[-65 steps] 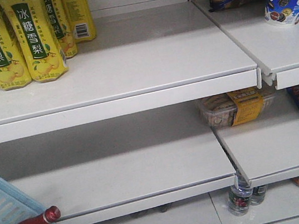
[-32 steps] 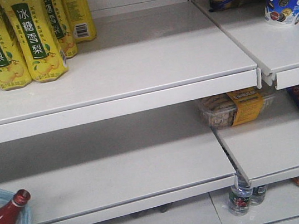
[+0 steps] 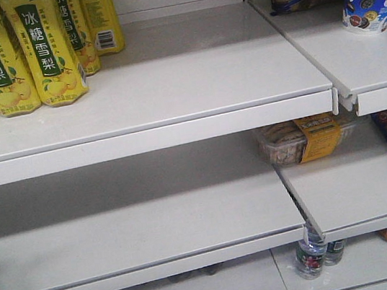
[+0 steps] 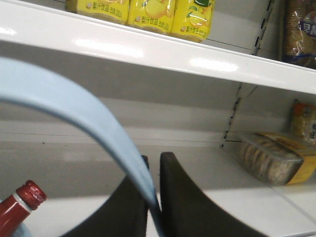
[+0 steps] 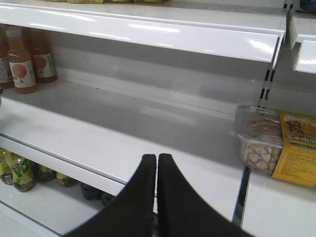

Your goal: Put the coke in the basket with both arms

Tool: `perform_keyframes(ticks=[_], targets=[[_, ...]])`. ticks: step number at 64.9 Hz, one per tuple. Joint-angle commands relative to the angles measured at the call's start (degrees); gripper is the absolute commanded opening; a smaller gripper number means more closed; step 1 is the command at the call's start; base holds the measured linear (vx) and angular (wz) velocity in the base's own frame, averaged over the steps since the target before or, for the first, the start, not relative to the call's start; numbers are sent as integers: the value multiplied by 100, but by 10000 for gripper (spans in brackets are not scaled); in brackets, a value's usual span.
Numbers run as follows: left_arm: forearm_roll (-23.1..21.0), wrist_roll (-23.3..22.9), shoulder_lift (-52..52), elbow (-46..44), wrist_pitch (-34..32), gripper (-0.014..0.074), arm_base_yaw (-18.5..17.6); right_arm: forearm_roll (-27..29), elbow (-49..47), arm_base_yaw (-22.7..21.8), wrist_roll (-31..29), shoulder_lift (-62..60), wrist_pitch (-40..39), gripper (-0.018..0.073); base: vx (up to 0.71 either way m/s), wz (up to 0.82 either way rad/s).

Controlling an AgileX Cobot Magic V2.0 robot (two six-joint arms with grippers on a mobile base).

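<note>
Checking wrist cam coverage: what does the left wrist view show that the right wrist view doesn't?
Left wrist only: the coke at the bottom left, the basket handle pinched in the left gripper, and yellow drink packs on the upper shelf.

Right wrist only: orange juice bottles at left, and the right gripper with its jaws shut on nothing.

Both: the white shelves and the clear cookie tray with its yellow label.

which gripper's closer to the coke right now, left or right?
Left. The left gripper is shut on the basket handle, with the coke just beside it at lower left. The right gripper is shut over the shelf; no coke shows in its view.
</note>
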Motion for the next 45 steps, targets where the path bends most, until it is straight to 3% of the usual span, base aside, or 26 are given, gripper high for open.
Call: perform_keyframes(ticks=[1, 7, 13, 26, 45], targets=[[-114, 850, -142, 18, -907, -5, 131, 68, -158, -37, -21, 53, -321, -5, 0, 0], [-57, 926, -142, 18, -907, -5, 252, 68, -158, -37, -21, 53, -321, -5, 0, 0], [270, 801, -142, 18, -907, -5, 388, 68, -158, -37, -21, 53, -321, -5, 0, 0], [1146, -154, -142, 18, -844, -5, 758, 68, -158, -37, -21, 53, -321, -5, 0, 0], [1198, -253, -142, 18, -830, -5, 1292, 68, -158, -37, -21, 53, -321, -5, 0, 0]])
